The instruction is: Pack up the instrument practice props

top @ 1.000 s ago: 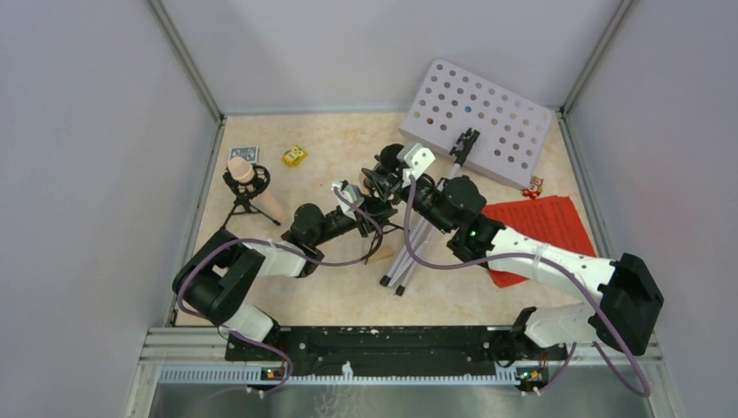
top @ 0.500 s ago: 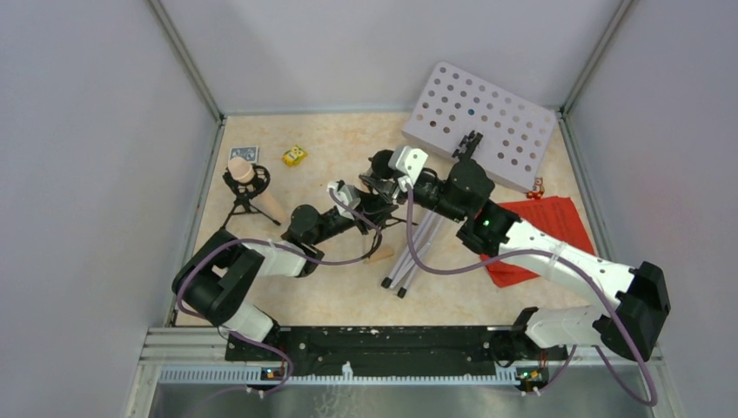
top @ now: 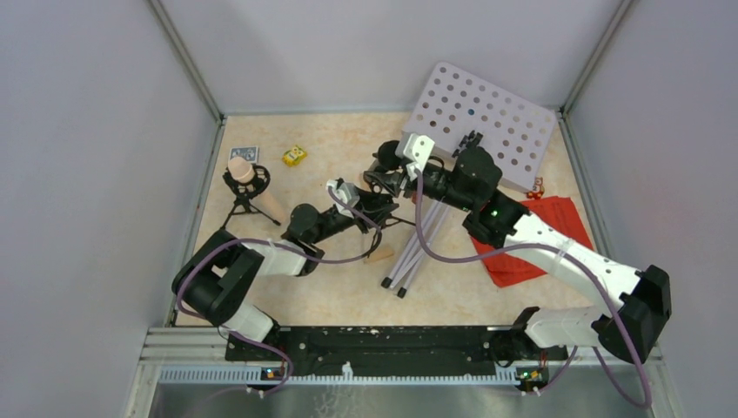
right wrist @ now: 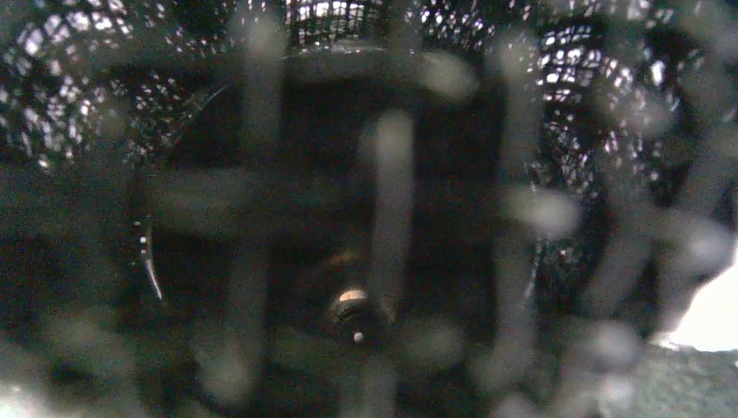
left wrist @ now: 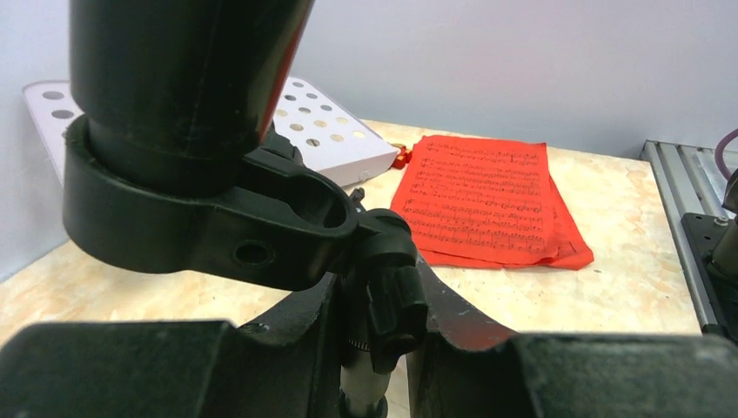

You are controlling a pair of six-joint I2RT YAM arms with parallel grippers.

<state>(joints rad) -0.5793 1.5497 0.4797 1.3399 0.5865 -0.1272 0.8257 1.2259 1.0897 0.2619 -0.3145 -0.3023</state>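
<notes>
A black microphone [left wrist: 174, 78] sits in a black clip [left wrist: 218, 218] filling the foreground. Below the clip, the end effector [left wrist: 374, 387] appears to pinch the stand stem [left wrist: 361, 396]. Right of the clip, red sheet-music pages [left wrist: 492, 200] lie on the table [left wrist: 627, 261]; behind it stands the white perforated music desk [left wrist: 335, 144].

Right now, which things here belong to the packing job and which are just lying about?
Job: music desk, silver legs, red sheet music, black microphone, its stand, beige microphone, small black tripod.
Lying about: yellow toy car, tan wooden block, orange toy.
</notes>
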